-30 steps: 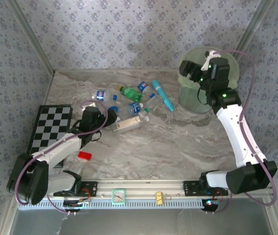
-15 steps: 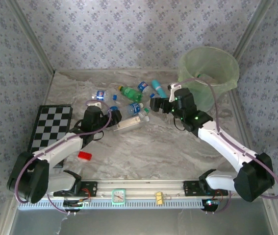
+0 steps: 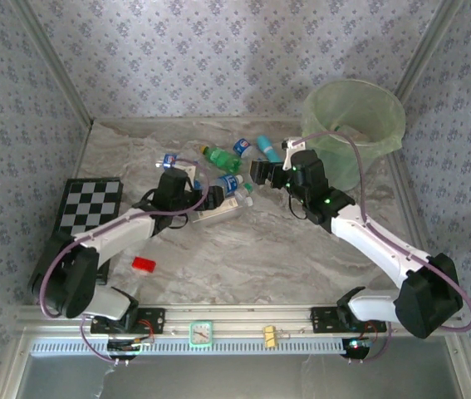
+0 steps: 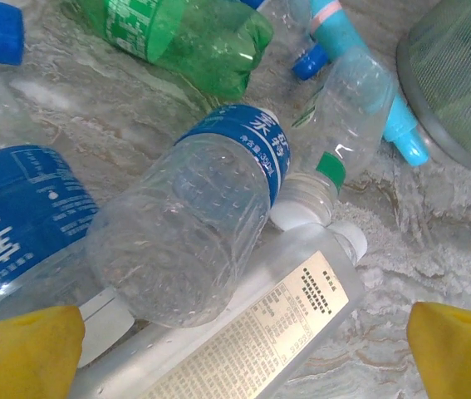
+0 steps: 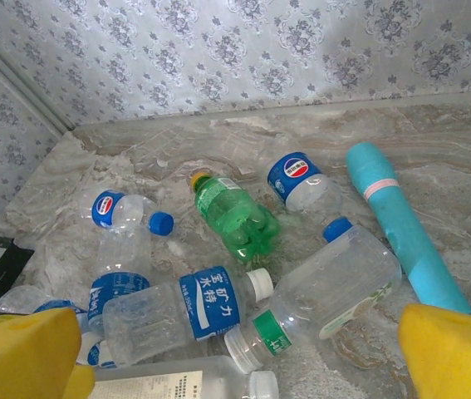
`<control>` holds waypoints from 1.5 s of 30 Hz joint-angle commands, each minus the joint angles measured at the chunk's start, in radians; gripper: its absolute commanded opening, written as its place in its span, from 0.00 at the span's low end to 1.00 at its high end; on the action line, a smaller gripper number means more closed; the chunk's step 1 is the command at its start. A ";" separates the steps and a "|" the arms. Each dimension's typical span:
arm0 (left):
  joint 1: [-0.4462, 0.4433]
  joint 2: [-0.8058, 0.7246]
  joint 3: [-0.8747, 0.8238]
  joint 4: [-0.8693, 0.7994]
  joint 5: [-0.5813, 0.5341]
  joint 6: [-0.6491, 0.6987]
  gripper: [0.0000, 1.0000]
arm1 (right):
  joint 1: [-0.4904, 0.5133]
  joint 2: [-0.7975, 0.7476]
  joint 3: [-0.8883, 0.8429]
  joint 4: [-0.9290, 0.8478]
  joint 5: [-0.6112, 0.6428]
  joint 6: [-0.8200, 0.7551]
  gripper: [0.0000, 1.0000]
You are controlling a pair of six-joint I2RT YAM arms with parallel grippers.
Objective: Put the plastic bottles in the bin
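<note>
Several bottles (image 3: 228, 184) lie in a loose heap at the upper middle of the top view, on the table (image 3: 260, 249). All in the heap are outside the bin (image 3: 385, 141), which stands upright at the upper right (its mouth open to the camera). At the top of the heap a green bottle (image 5: 235, 220) lies on its side. Below it in the right wrist view, a blue-label bottle (image 5: 173, 316) with a white cap lies beside a green-label bottle (image 5: 335, 287). A flat bottle (image 4: 243, 341) with small print sits at the heap's lower edge.

The left gripper (image 3: 216, 194) reaches in from the left with its jaws spread wide and empty. In its wrist view the flat bottle lies between the yellow pads (image 4: 23, 349). The right gripper (image 3: 262, 173) hangs over the heap's right side, jaws likewise wide apart and holding nothing.

A teal tube (image 5: 389, 220) lies just right of the bottles, between them and the bin. A red block (image 3: 142, 264) sits at the lower left, well apart, and a chessboard (image 3: 85, 216) lies at the left edge.
</note>
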 commanded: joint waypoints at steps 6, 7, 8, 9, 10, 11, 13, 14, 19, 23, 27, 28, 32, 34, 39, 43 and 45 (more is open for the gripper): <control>-0.021 0.088 0.072 -0.081 0.041 0.071 0.99 | 0.003 0.002 0.010 0.003 0.020 0.006 1.00; -0.024 0.096 0.076 -0.088 0.044 0.075 0.99 | 0.003 0.004 0.011 0.003 0.018 0.007 1.00; -0.027 0.102 0.080 -0.095 0.047 0.078 0.99 | 0.003 0.006 0.013 0.003 0.017 0.007 1.00; -0.030 0.106 0.083 -0.103 0.048 0.080 0.99 | 0.002 0.007 0.014 0.002 0.017 0.008 1.00; -0.035 0.109 0.084 -0.109 0.048 0.083 0.99 | 0.002 0.007 0.014 0.002 0.018 0.008 1.00; -0.040 0.110 0.085 -0.114 0.048 0.085 0.99 | 0.002 0.007 0.015 0.001 0.017 0.009 1.00; -0.052 0.112 0.085 -0.125 0.049 0.086 0.99 | 0.002 0.009 0.016 0.002 0.019 0.009 1.00; -0.057 0.113 0.085 -0.132 0.048 0.086 0.99 | 0.002 0.007 0.015 0.001 0.020 0.010 1.00; -0.096 0.106 0.075 -0.164 0.055 0.072 0.98 | 0.002 0.006 0.013 -0.002 0.026 0.011 1.00; -0.127 0.086 0.070 -0.186 0.065 0.052 0.98 | 0.001 0.003 0.012 -0.006 0.029 0.012 1.00; -0.153 0.079 0.064 -0.201 0.053 0.051 0.98 | -0.001 0.002 0.005 -0.002 0.035 0.016 1.00; -0.157 0.085 0.065 -0.206 0.049 0.055 0.98 | -0.001 0.001 0.004 0.000 0.034 0.017 1.00; -0.165 0.113 0.071 -0.226 0.046 0.066 0.98 | 0.000 0.000 0.003 -0.004 0.034 0.018 1.00; -0.173 0.122 0.077 -0.237 0.044 0.077 0.98 | -0.001 -0.003 0.002 -0.010 0.037 0.017 1.00; -0.204 0.154 0.106 -0.293 -0.005 0.123 0.97 | -0.004 -0.009 -0.010 -0.005 0.048 0.026 1.00; -0.244 0.192 0.142 -0.343 -0.075 0.163 0.94 | -0.007 -0.006 -0.012 -0.001 0.046 0.030 1.00; -0.258 0.205 0.151 -0.349 -0.100 0.171 0.93 | -0.007 -0.006 -0.012 -0.003 0.046 0.031 1.00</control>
